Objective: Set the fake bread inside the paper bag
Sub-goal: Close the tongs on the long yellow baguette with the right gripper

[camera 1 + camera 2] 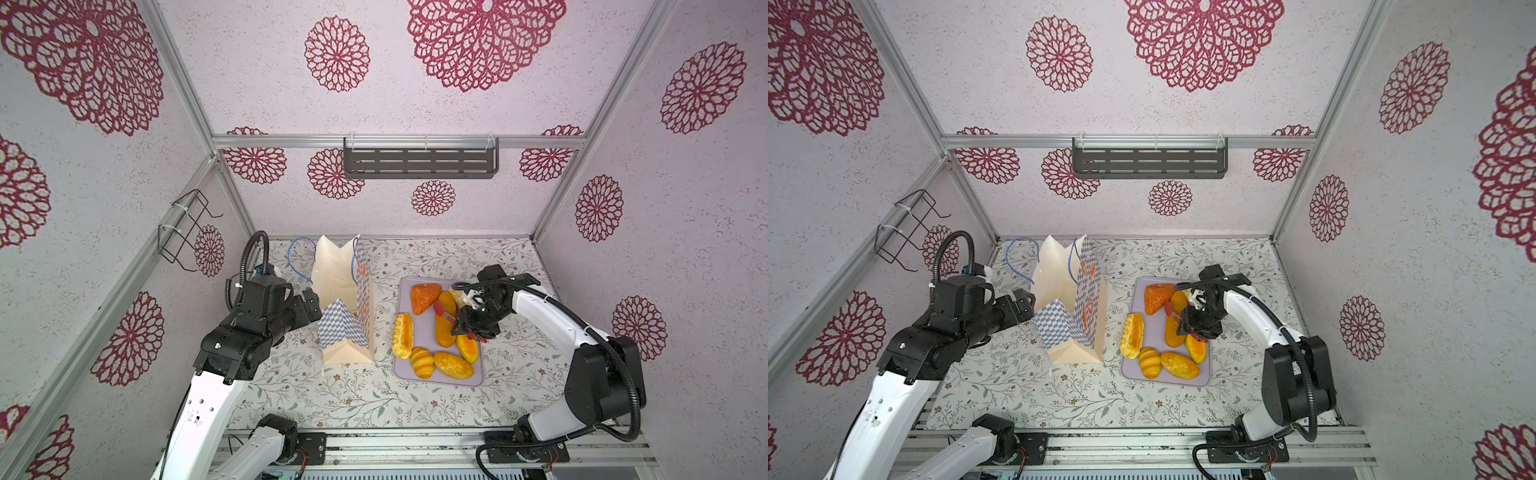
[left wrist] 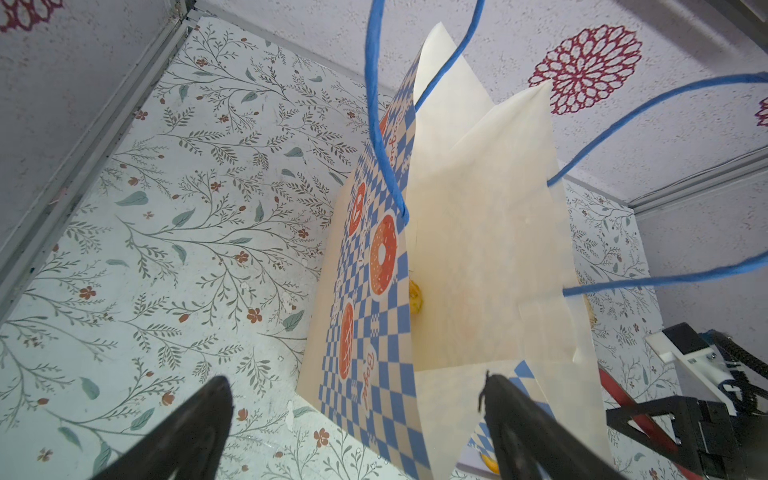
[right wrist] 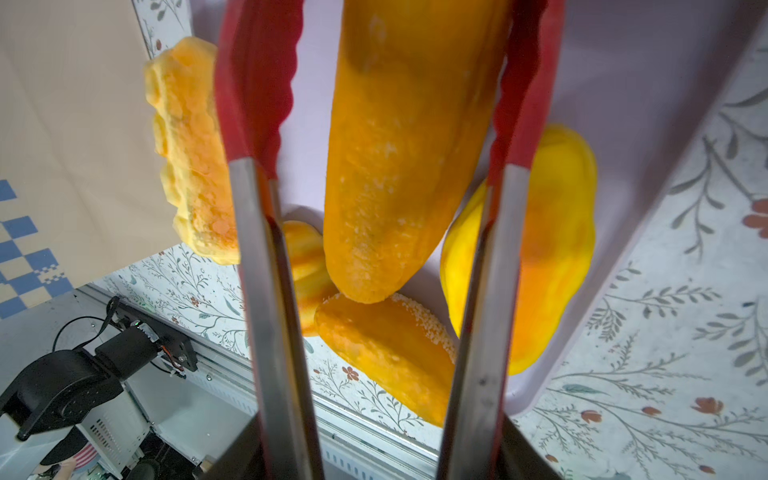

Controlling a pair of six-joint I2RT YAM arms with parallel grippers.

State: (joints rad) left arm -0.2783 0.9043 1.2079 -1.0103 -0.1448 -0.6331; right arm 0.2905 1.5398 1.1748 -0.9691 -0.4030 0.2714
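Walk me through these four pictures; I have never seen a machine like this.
Two robot arms stand at a flowered table. Two pictures look down from overhead, almost the same view; the other two come from cameras on the arms' wrists. A checked paper bag stands open; to its right, toy bread loaves lie on a lilac tray. The left tool is open beside the bag's rim. The right tool grips red-tipped tongs, whose tips straddle a long orange roll on the tray.
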